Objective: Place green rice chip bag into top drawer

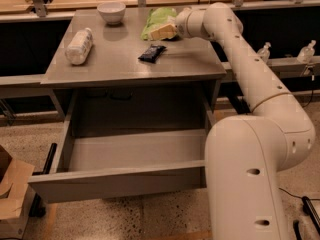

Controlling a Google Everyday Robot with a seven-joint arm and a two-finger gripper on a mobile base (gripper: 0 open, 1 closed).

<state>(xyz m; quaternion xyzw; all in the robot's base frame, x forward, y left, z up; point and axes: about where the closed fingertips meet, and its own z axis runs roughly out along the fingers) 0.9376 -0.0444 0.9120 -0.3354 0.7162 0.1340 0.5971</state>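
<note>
The tool (164, 31) is at the back right of the worktop (115, 61), a little above it and close to the green rice chip bag (159, 17). Whether it is apart, together or clamped on the bag cannot be told; the tan tip overlaps the bag in view and hides any contact. The arm (245, 69) reaches in from the right, wrist turned sideways, which suits a side-on approach to a flat crinkly bag that offers little height to take from above.

The bag lies on the worktop at the back, bunched up a bit, with a pale patch on the side nearest the tool. It does not look lifted. Judgement: this is the grasp step, with carry and drop still to do.

Just in front of the bag, apart from it, lies a small black packet (151, 52). It is not the target, but it sits near the path toward the front edge, so a low drag could knock it. A white bowl (111, 11) stands upright at the back left of the bag, near but not touching. A bottle (79, 46) lies on its side well to the left, out of the way.

Below the front edge, the top drawer (120, 181) is pulled out wide, so the bag only needs to clear the edge and go down. A cardboard box (12, 194) sits on the floor at left.
</note>
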